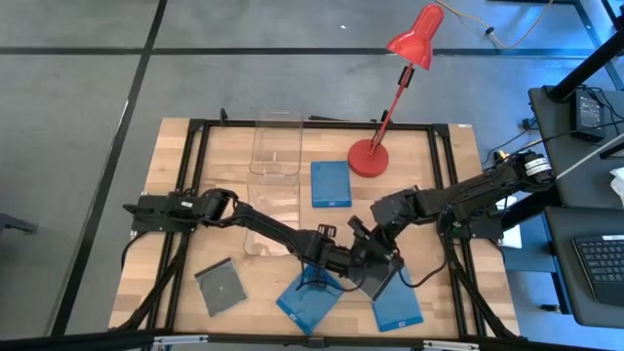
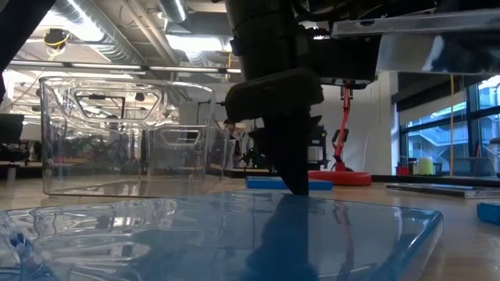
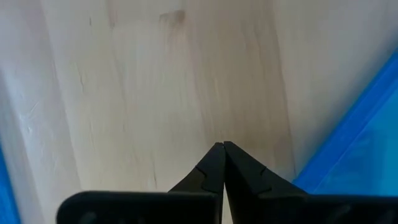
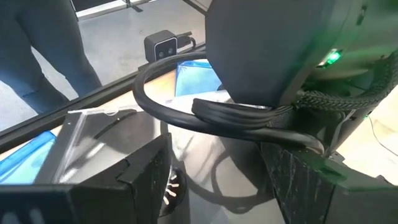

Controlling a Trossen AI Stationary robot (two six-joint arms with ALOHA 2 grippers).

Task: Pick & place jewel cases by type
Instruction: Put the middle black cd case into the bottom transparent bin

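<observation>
Pointing straight down at bare wood, the left gripper (image 3: 222, 150) has its two fingers pressed together on nothing; the low view shows its tip at or just above the table (image 1: 185, 175). Taking the far edge in the high view as twelve o'clock, the nearest blue jewel case (image 1: 310, 297) lies just beside this tip at about seven o'clock. It lies flat and is turned diamond-wise, with one edge running past the fingers in the left wrist view. I judge the coming move turns on this: the tool would have to part its fingers and shift toward seven before it could take that edge.

The right gripper (image 1: 375, 255) sits at three o'clock from the left one, very near it, so the two wrists crowd each other. A grey transparent case (image 1: 373, 283) is held up in the air at its fingers, and the right wrist view shows that case (image 4: 93, 140) close alongside. The left arm's body fills the upper right of that view, so the arms seem likely to obstruct one another.

Farther out, a second blue case (image 1: 397, 306) lies at five o'clock and another grey case (image 1: 220, 288) at eight. A third blue case (image 1: 331, 183) lies at twelve, beside the base of a red lamp (image 1: 370, 156). Two clear bins (image 1: 276, 146) stand between ten and eleven o'clock, the nearer partly under the left arm.
</observation>
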